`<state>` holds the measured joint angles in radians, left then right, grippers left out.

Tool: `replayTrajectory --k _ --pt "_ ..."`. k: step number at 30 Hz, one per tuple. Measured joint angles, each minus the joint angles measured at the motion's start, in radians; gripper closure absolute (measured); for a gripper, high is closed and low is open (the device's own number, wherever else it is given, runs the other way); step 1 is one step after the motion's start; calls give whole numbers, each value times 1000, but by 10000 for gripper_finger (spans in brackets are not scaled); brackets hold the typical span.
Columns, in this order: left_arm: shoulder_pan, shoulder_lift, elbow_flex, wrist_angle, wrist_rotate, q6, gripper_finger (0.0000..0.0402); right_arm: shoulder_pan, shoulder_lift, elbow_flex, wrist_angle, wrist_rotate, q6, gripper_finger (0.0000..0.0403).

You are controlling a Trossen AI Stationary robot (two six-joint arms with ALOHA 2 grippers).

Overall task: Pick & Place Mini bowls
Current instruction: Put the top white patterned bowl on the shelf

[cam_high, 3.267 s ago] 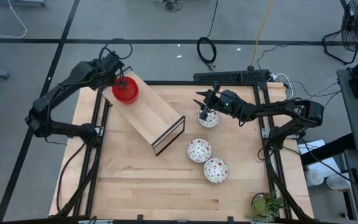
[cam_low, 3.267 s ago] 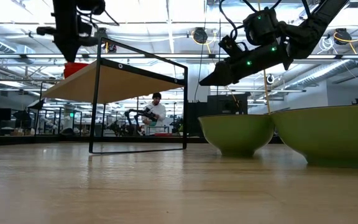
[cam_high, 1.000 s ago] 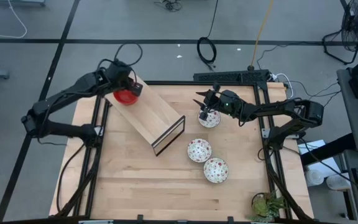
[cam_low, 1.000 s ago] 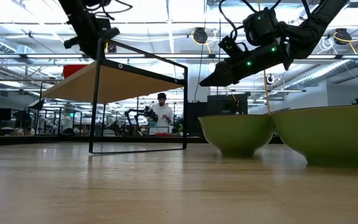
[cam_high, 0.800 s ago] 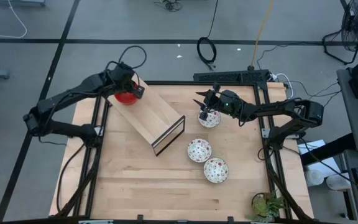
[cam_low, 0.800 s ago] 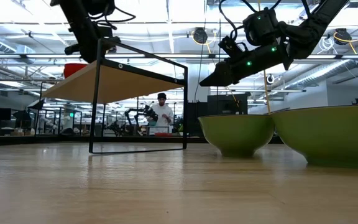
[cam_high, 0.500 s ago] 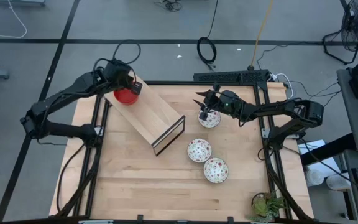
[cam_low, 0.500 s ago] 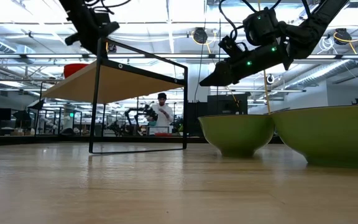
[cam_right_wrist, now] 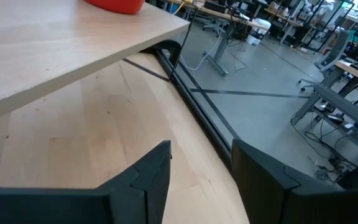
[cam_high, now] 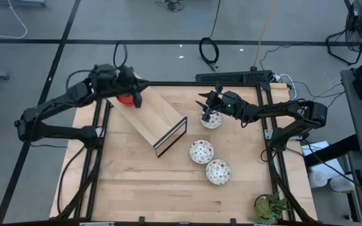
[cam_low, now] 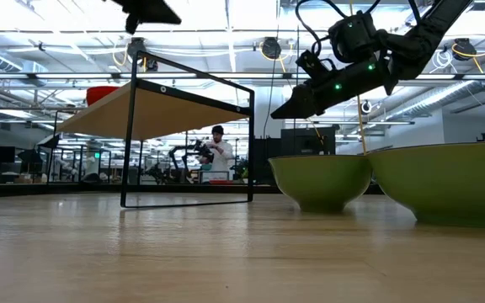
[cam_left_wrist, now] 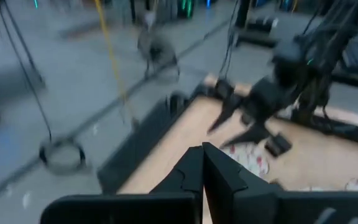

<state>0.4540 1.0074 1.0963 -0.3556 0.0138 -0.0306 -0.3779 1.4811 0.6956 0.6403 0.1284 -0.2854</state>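
Overlooking wooden table point(cam_high: 137, 182), 3 patterned bowls point(cam_high: 201, 151)

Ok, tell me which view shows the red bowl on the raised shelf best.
The high view: the red bowl sits at the shelf's far end, partly covered by the left gripper. The low view gives only a red sliver side-on; the right wrist view catches its cropped underside; the left wrist view misses it.

I see a wooden shelf point(cam_high: 148, 115) on black legs standing on my table point(cam_high: 168, 188). A potted plant point(cam_high: 268, 207) sits at its corner; a person point(cam_low: 218, 156) stands beyond.
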Motion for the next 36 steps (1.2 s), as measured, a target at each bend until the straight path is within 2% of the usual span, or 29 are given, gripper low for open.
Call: replayTrajectory --k 4,7,11,13,15,17,19,21,26,31,36 --pt "-82 -30 -150 241 -84 94 395 0 0 0 -18 -2 45 248" --pt "-125 -31 -285 414 -120 147 398 0 0 8 -83 -45 162 248" --pt "-167 -34 -392 672 -160 266 392 12 -22 106 -439 -180 296 248" --pt "-177 -34 -414 751 -153 350 392 38 -21 194 -663 -148 295 248" --pt "-184 -34 -422 801 -126 414 394 72 -22 283 -916 -52 285 248" --pt "-186 -33 -423 818 -120 425 395 107 -23 364 -1098 66 285 248" --pt "-182 -32 -424 817 -161 420 393 131 -27 410 -1229 159 329 248" --pt "-179 -32 -424 795 -222 421 380 131 -25 430 -1330 190 385 247" --pt "-180 -13 -424 727 -318 455 309 45 -34 437 -1456 158 570 229" --pt "-180 27 -425 689 -302 429 231 -16 -39 404 -1455 41 679 199" --pt "-180 75 -425 716 -291 438 186 -22 -39 358 -1428 1 755 184"
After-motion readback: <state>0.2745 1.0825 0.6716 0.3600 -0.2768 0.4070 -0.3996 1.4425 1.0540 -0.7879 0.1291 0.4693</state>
